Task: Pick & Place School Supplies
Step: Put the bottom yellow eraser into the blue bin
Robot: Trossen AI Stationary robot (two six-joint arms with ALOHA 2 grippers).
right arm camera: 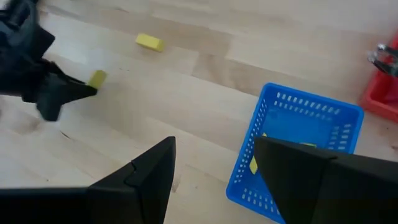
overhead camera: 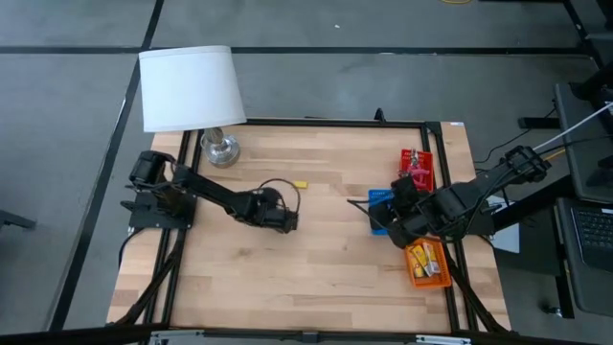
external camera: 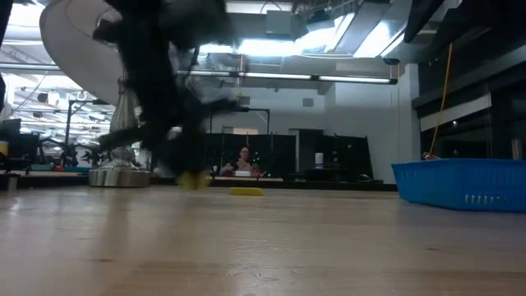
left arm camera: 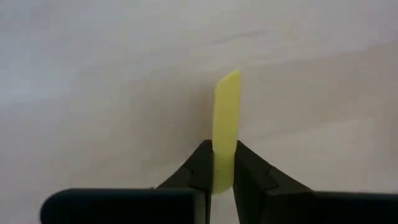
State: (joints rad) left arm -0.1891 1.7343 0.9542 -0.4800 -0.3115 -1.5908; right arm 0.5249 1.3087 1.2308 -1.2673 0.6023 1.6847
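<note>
1. Left gripper (left arm camera: 224, 177) — at frame centre in the high view — clamps a plain yellow oblong piece (left arm camera: 226, 124) edgewise, its end protruding, free to carry.
2. Second yellow piece (overhead camera: 299, 184) lies loose on the pale wood table (overhead camera: 316, 268), just above.
3. Right gripper (right arm camera: 214, 174) — fingers spread, empty — hovers over the perforated blue tray (right arm camera: 298, 140), right of centre.

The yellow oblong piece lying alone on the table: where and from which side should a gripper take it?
Probably from above, across the narrow middle of the loose yellow piece. It lies flat and apart from everything, so both long sides are free. The left gripper already holds another yellow piece.
</note>
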